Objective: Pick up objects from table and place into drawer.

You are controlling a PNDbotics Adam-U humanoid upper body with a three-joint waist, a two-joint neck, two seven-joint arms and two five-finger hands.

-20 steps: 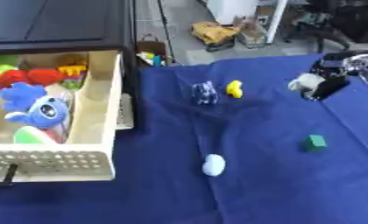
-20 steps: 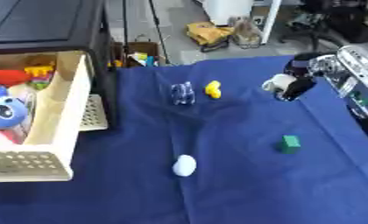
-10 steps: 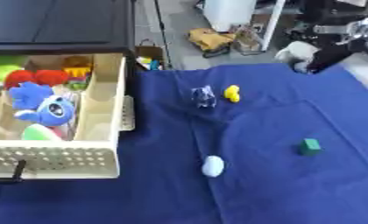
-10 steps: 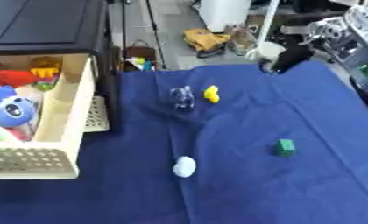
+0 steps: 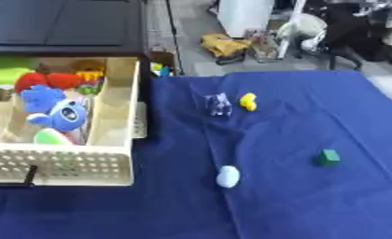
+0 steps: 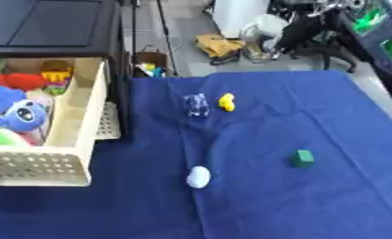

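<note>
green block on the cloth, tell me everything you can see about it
The green block is a small, solid-looking cube-like piece, dark green with a slightly lighter top face. It sits upright on the blue cloth, towards the robot's right side of the table, nearer the camera than the yellow toy and to the right of the white egg-shaped object. Nothing touches it except the cloth, and no hand is near it. Its material cannot be made out.

A table covered in dark blue cloth [image 5: 297,200] fills the foreground. Behind it lies a grey floor [image 5: 191,28], with a white upright box-shaped unit [image 5: 247,14] and a crumpled yellow-brown item [image 5: 224,45] (possibly a bag). A flat black cabinet top [image 5: 60,23] sits at upper left.
</note>
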